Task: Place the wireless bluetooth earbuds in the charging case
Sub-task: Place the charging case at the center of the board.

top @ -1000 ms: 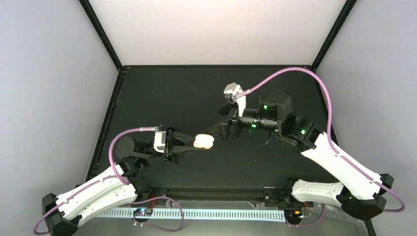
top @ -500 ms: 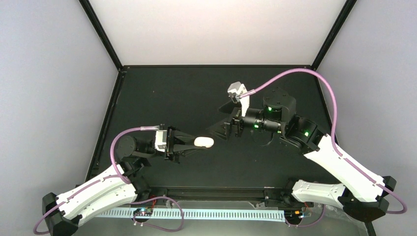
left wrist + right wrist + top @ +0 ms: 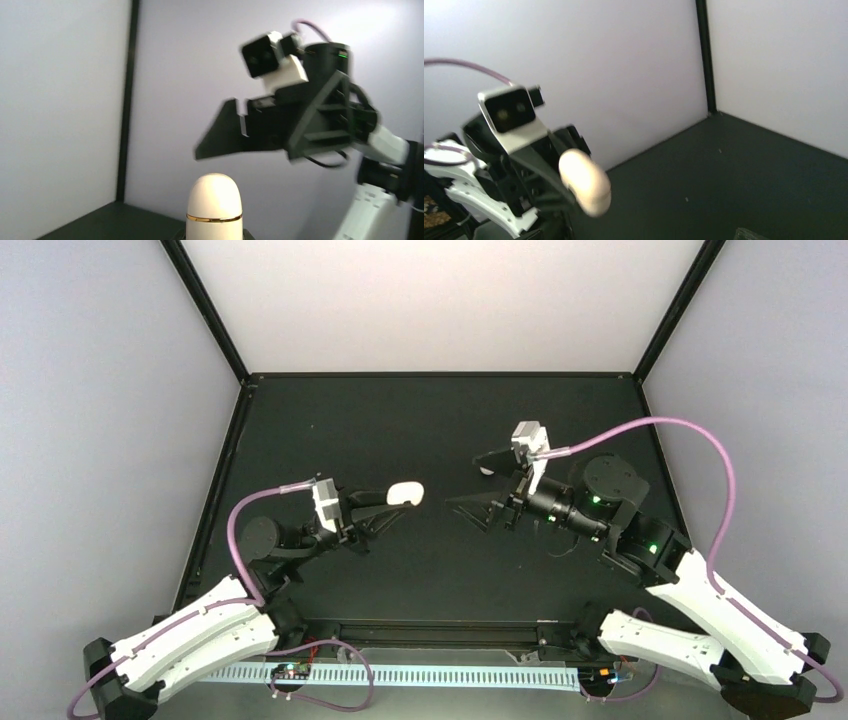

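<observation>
Desk: black desk [image 3: 400, 410] with pale panels on its left, right and far sides.
Right arm: the right arm [image 3: 700, 600] reaches from the near right corner toward the middle, its wrist pointing left.
Left arm: the left arm [image 3: 190, 630] reaches from the near left corner toward the middle, its wrist pointing right.
Right pincer: the right pincer [image 3: 465, 482] is released, with its jaws spread wide and nothing between them. It faces the case across a gap and does not touch it.
Left pincer: the left pincer [image 3: 388, 502] is clenched on one end of the case and seems to hold it off the desk, left of centre.
Charging case: the charging case [image 3: 405, 493] is cream-white, rounded and closed, with a thin gold seam around it. Seen edge-on from the left wrist it looks like a pill. Its free end points at the right pincer.
Handling: the case is probably light and rigid, with a glossy shell that could slip or twist under a pinch. The hinge and lid are likely its weak part.
Where to hold: grip across the broad faces of the half on the left pincer's side of the seam. That leaves the other half free for the right pincer to lift open.
Earbuds: none can be picked out. A pale speck by the right pincer's far finger is too small to name.
</observation>
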Controlling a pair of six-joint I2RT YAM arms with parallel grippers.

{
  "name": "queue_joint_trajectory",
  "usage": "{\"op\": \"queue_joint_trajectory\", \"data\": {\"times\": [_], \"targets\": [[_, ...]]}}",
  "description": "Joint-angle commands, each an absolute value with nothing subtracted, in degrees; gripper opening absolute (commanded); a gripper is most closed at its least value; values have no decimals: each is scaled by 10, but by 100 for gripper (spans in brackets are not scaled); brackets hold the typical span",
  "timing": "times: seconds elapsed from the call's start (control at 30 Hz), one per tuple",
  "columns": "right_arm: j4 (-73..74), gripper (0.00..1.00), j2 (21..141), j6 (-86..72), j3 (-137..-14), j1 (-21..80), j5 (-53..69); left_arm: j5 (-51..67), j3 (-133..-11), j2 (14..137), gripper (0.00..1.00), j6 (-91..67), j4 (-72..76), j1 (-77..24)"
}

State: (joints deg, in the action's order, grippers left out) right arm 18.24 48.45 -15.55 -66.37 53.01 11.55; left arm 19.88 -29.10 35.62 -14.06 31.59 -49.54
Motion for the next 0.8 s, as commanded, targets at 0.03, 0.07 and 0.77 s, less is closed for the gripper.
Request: {"op": "queue_joint_trajectory", "data": {"times": [0.03, 0.07, 0.77], "targets": [[161, 100, 436, -154, -566, 528, 3, 57, -332, 419, 1, -202, 211, -467], [163, 100, 428, -160, -544, 528, -19, 62, -344, 439, 1, -209, 195, -458], [213, 100, 211, -332, -289, 527, -269, 92, -546, 857, 1, -276, 219, -345]]}}
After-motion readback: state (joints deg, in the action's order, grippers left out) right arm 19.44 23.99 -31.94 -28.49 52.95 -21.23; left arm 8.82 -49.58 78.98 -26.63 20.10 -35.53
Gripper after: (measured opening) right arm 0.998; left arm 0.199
